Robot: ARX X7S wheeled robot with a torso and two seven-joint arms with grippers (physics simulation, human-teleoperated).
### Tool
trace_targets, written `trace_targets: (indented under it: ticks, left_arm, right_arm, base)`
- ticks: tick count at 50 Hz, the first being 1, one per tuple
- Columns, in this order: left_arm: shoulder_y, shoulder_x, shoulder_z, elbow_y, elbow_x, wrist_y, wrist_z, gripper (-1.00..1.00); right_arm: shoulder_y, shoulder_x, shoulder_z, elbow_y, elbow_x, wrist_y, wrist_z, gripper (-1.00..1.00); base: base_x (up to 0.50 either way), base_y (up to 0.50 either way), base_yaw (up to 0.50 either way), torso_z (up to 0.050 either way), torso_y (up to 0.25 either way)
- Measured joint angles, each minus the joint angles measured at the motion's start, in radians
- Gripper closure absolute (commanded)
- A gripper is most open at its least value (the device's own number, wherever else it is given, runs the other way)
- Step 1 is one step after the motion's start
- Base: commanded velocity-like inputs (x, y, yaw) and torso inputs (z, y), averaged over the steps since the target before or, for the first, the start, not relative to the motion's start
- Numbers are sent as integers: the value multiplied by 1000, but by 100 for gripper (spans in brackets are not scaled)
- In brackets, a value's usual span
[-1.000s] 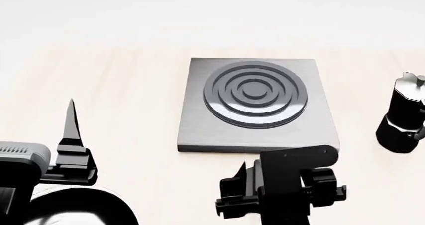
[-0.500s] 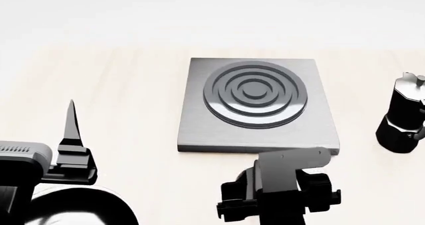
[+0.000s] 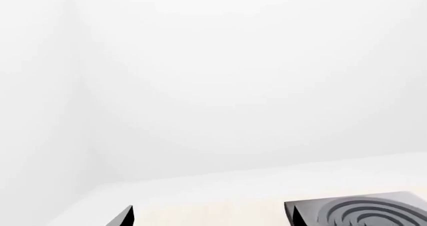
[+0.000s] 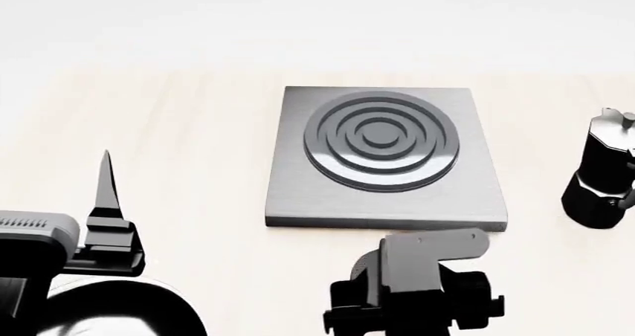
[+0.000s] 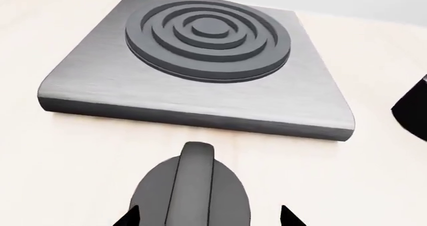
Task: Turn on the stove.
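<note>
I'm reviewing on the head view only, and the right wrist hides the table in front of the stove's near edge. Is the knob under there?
Observer: Yes. The right wrist view shows the knob on the table just in front of the stove, with a gap between them.
Operator: Is the right gripper on it?
Observer: The right gripper is open. It has one of its fingertips on each side of the knob, and neither visibly touches it.
Operator: Which way does the knob's ridge point?
Observer: It points toward the stove's near edge.
</note>
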Motion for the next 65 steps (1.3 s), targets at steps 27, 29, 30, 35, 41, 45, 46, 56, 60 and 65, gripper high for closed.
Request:
trace_targets:
  ticks: [27, 29, 30, 35, 41, 45, 46, 56, 60, 65]
  left_arm:
    - [-5, -10, 14, -8, 1, 3, -14, -100]
    - [-5, -11, 14, -8, 0, 4, -15, -100]
    - [-5, -11, 14, -8, 0, 3, -16, -100]
    - [-5, -13, 15, -5, -2, 1, -18, -100]
    - [-4, -15, 16, -4, -4, 1, -20, -100]
    - [-4, -15, 17, -4, -6, 1, -22, -100]
    - [-4, -16, 17, -5, -6, 1, -22, -100]
    - [-5, -18, 19, -8, -10, 3, -26, -100]
    - [-6, -18, 20, -9, -11, 2, -27, -100]
    - [-7, -20, 21, -10, -13, 2, -29, -100]
  right_arm:
    - [14, -12, -5, 75, 21, -25, 0, -100]
    - [15, -13, -6, 81, 22, -27, 0, -100]
    - [15, -13, -6, 83, 23, -28, 0, -100]
    - [17, -14, -7, 93, 25, -32, 2, -100]
    - [19, -14, -9, 113, 28, -43, 2, -100]
    - [21, -15, -10, 130, 29, -52, 1, -100]
    - [22, -15, -10, 134, 29, -55, 1, -100]
    - [26, -15, -14, 169, 31, -78, -1, -100]
    - [28, -15, -15, 181, 31, -87, 0, -100]
    - [27, -13, -15, 184, 33, -93, 6, -100]
  base:
    - [0, 0, 0, 0, 0]
    - [0, 0, 0, 0, 0]
    - [0, 0, 0, 0, 0]
    - [0, 0, 0, 0, 0]
    - [0, 0, 0, 0, 0]
    - [0, 0, 0, 0, 0]
    - [0, 0, 0, 0, 0]
    - [0, 0, 0, 0, 0]
    - [0, 0, 0, 0, 0]
    - [0, 0, 0, 0, 0]
